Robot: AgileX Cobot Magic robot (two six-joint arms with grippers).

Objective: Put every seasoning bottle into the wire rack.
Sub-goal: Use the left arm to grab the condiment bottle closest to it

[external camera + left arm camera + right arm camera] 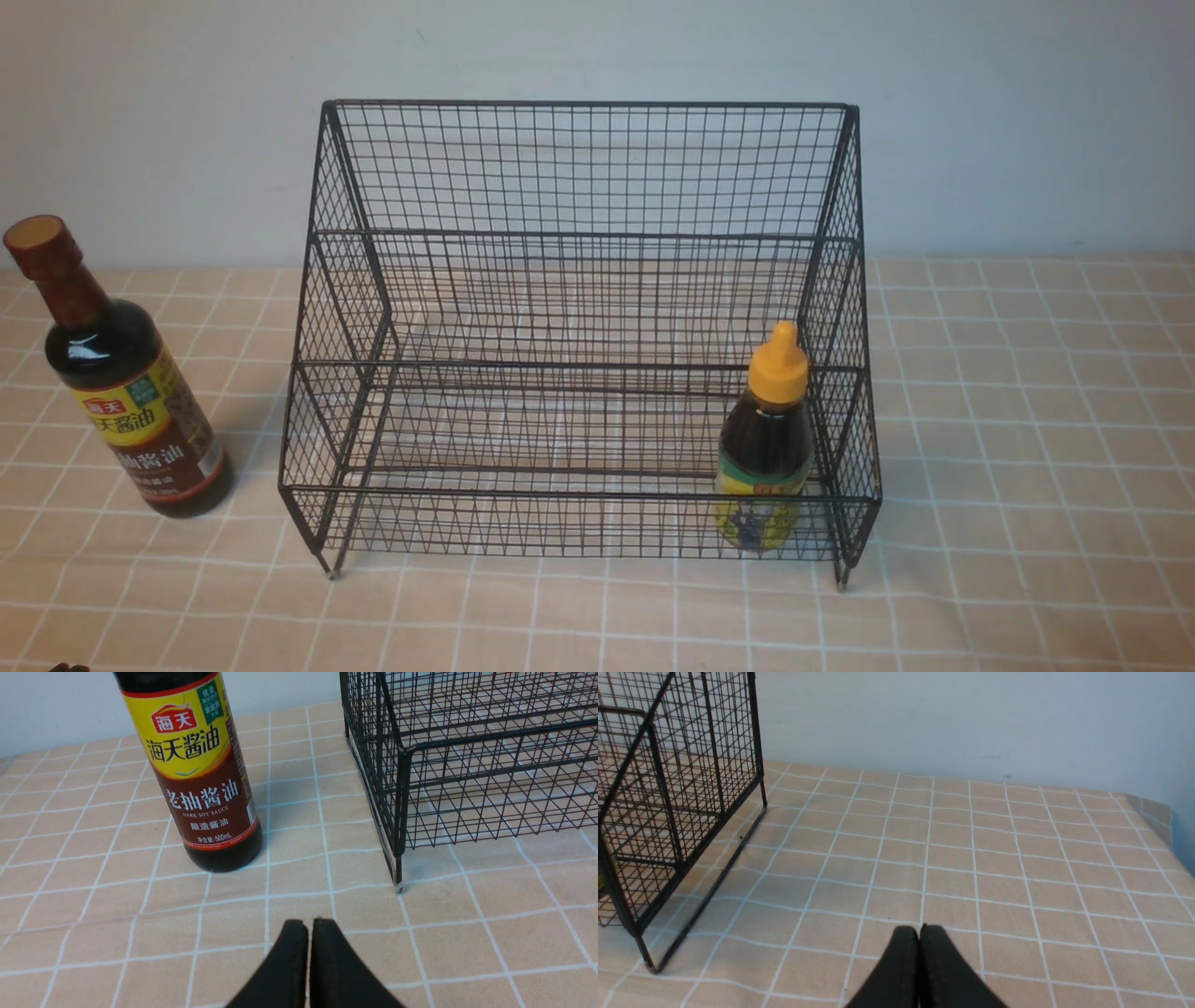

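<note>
Tiled-cloth counter (1027, 420). Wire rack (588, 103) stands mid-counter. Tall bottle (131, 392) upright on counter, outside the rack, near its left side. Squat bottle (767, 439) upright inside the rack, lowest tier, front right corner. Left gripper (309, 926), right gripper (919, 931): jaws pressed together, holding nothing.

A desk (1046, 579) fills the lower part of the front view. It is covered by a cloth (1008, 373) of pale peach, ruled into squares by thin white lines. The cloth lies mostly flat, with slight ripples that bend the lines here and there. In the right wrist view a far corner (1153, 812) of the cloth folds down over the desk's edge. Behind the desk stands a plain wall (597, 47), pale grey-blue, with a few faint marks (994, 757) on it.
</note>
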